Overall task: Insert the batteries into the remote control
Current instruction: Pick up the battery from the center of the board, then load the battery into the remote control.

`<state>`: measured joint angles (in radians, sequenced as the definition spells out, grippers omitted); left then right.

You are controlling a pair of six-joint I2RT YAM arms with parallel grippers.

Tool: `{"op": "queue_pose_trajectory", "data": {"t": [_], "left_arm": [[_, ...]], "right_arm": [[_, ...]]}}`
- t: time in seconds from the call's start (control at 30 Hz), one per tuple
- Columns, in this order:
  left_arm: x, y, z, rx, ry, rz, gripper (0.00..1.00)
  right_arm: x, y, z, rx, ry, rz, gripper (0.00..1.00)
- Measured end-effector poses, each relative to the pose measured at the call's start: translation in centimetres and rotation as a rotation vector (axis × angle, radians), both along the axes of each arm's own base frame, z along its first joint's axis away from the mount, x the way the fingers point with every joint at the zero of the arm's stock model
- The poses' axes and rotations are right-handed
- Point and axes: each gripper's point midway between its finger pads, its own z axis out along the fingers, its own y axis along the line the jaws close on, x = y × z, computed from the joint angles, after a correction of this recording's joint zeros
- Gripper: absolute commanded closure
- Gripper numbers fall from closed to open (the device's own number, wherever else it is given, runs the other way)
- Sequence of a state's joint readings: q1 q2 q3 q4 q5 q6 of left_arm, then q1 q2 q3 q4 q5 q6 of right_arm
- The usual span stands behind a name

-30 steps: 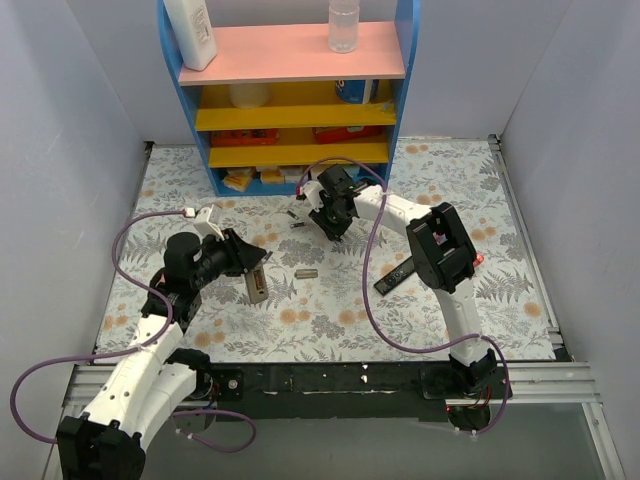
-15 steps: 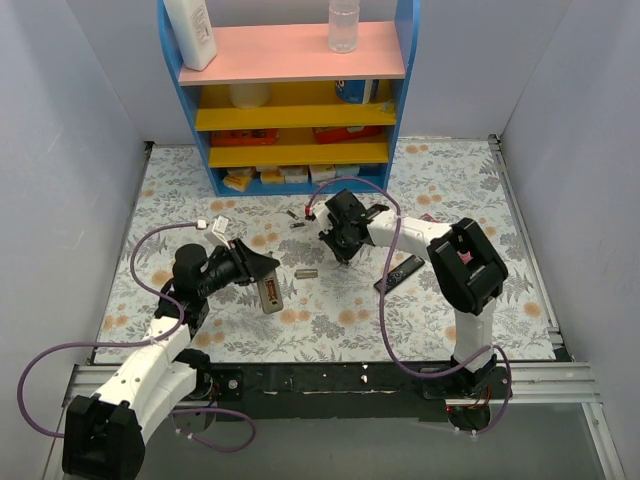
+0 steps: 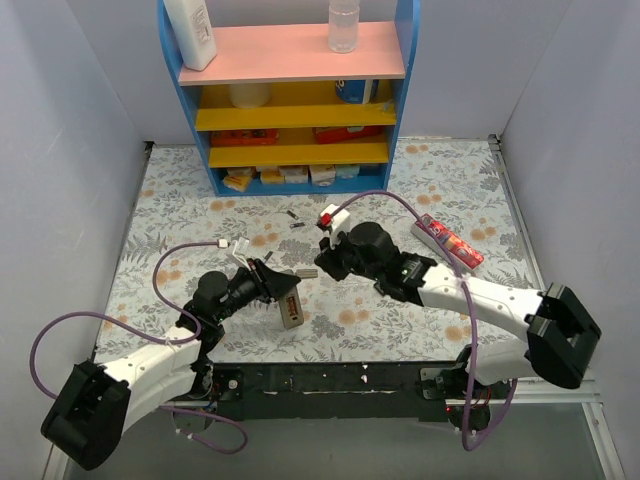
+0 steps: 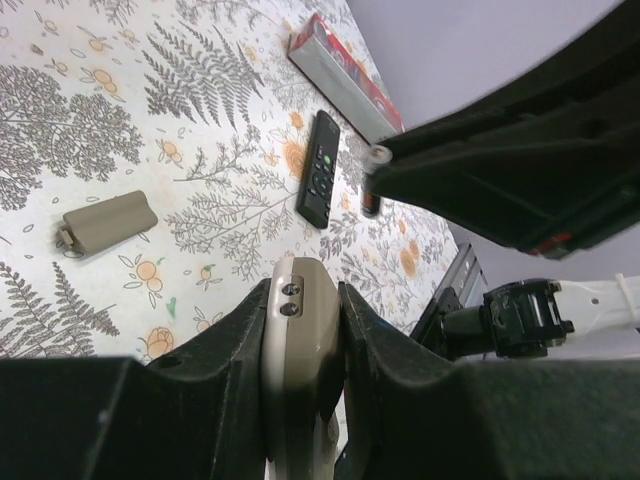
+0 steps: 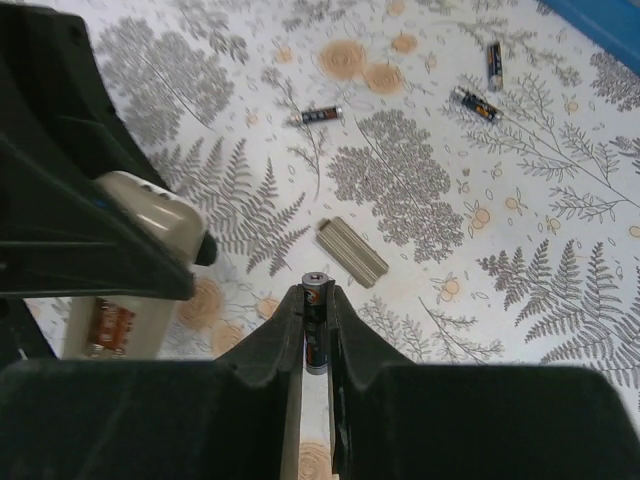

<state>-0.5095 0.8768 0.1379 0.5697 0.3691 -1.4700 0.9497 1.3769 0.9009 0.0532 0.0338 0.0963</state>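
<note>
The remote control (image 4: 298,345), grey-beige back showing, stands on end between the pads of my left gripper (image 4: 300,292), which is shut on it. From above, the remote control (image 3: 292,309) hangs just off the mat near the front middle, at the left gripper (image 3: 278,290). My right gripper (image 5: 316,292) is shut on one battery (image 5: 316,330), held upright. That gripper (image 3: 326,262) sits a short way right of the remote. Three loose batteries (image 5: 322,114) (image 5: 474,103) (image 5: 493,52) lie farther back on the mat.
A small flat grey cover piece (image 5: 352,252) lies on the floral mat between the two grippers. A slim black remote (image 4: 320,180) and a red-and-grey box (image 3: 450,241) lie to the right. The blue shelf unit (image 3: 290,100) stands at the back.
My right gripper closed on a battery and swung from the back of the mat toward the front middle. My left gripper carried the remote control right and nearer, toward it.
</note>
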Motion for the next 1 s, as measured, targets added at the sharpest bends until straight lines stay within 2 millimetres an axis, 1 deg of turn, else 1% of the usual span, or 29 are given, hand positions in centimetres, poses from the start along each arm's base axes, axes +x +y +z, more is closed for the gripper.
{"op": "queue_pose_trajectory", "data": {"t": [0.07,0.13,0.33,0.43,0.5,0.6,0.73,1.0], "left_arm": [[0.1,-0.1,0.1,-0.009,-0.028,0.021,1.00],[0.2,-0.2,0.2,-0.018,-0.049,0.044,1.00],[0.9,-0.2,1.8,-0.056,-0.116,0.117,1.00],[1.3,-0.1,2.5,-0.074,-0.139,0.156,1.00],[1.4,0.1,2.8,-0.084,-0.148,0.180,1.00],[1.6,0.2,2.9,-0.089,-0.149,0.205,1.00],[1.5,0.2,2.7,-0.087,-0.145,0.220,1.00],[1.6,0.3,3.0,-0.103,-0.148,0.241,1.00]], "right_arm": [[-1.0,0.1,1.2,0.077,-0.027,-0.009,0.99],[-2.2,-0.1,1.9,0.144,-0.050,-0.019,0.99],[-5.6,0.9,2.5,0.274,-0.081,-0.001,0.99],[-7.0,1.4,2.8,0.324,-0.102,0.012,0.99],[-7.6,1.6,3.2,0.352,-0.117,0.018,0.99],[-8.1,2.0,3.9,0.391,-0.133,0.021,0.99],[-8.0,2.6,4.6,0.429,-0.151,0.013,0.99],[-7.8,3.5,3.1,0.410,-0.149,-0.002,0.99]]}}
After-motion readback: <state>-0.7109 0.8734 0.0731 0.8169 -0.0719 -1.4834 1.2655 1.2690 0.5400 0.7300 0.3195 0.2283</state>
